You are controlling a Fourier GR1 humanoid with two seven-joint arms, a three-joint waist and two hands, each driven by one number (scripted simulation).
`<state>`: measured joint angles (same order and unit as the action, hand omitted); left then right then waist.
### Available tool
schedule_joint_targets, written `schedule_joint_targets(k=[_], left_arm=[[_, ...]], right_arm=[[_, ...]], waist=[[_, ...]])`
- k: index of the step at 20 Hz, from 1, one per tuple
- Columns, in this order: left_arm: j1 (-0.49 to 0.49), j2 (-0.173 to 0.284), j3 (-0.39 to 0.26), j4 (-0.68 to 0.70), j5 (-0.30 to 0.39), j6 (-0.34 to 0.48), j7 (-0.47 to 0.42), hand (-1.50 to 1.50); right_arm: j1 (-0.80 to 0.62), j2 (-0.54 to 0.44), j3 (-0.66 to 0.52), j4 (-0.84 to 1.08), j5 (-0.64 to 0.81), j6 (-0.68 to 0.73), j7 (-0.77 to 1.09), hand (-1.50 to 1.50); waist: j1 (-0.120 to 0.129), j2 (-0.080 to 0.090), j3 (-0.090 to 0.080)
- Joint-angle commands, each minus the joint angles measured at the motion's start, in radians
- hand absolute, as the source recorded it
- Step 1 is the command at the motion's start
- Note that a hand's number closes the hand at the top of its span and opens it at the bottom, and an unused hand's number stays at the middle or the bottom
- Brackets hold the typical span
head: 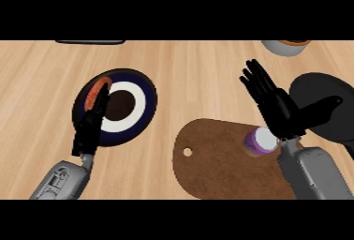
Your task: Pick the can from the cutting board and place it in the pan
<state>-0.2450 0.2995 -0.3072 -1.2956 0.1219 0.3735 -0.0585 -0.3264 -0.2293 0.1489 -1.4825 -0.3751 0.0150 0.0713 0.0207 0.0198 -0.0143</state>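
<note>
Head view of a wooden counter (187,70). Lower edge of the frame: two grey forearms enter, the left forearm (62,180) at lower left and the right forearm (317,172) at lower right.

Lower centre: a brown cutting board (221,164) with a small hole near its left edge lies flat on the counter. The can (261,140), seen from above with a pale top and purple rim, stands on the board's upper right part, just beside the wrist of the right hand and partly overlapped by it.

Right of centre: the right hand (276,105) is black, its fingers straight and slightly spread, pointing toward the upper left of the frame, with the thumb stretched out to the right across the pan; it encloses nothing, and whether it touches the can cannot be told.

Left of centre: the left hand (91,119), seen edge-on with fingers straight and held together, lies over the left part of a round dark blue plate (138,101) with a white ring and brown centre; an orange-red item (97,91) shows on the plate beside the fingertips.

Right edge: a black pan (321,86) sits beyond the board.

Upper edge: a dark flat object (90,42) at upper left and a grey bowl (283,47) with orange contents at upper right are both cut off by the frame
</note>
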Motion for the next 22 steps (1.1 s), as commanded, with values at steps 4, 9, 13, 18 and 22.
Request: schedule_joint_targets(k=[4, 9, 13, 18, 22], left_arm=[[-0.011, -0.002, 0.068, -0.065, 0.079, -0.024, 0.024, 0.0], [-0.001, 0.036, 0.128, -0.123, 0.189, -0.1, 0.112, 0.0], [0.024, 0.048, 0.135, -0.163, 0.212, -0.119, 0.132, 0.0], [-0.014, 0.044, 0.14, -0.164, 0.206, -0.102, 0.164, 0.0], [0.006, 0.075, 0.161, -0.189, 0.223, -0.127, 0.178, 0.0]], right_arm=[[-0.162, -0.049, 0.027, -0.014, -0.216, 0.416, -0.028, 1.5], [-0.184, -0.312, -0.083, 0.028, -0.1, 0.679, -0.236, 1.5], [-0.123, -0.446, -0.149, 0.109, 0.025, 0.877, -0.462, -1.5], [-0.217, -0.53, -0.179, 0.178, 0.228, 0.899, -0.672, -1.5], [-0.276, -0.567, -0.132, 0.187, 0.309, 0.867, -0.768, -1.5]], waist=[[0.039, -0.014, 0.018], [0.02, -0.012, 0.02], [0.02, -0.008, 0.022], [0.034, 0.0, 0.021], [0.048, -0.003, 0.019]])
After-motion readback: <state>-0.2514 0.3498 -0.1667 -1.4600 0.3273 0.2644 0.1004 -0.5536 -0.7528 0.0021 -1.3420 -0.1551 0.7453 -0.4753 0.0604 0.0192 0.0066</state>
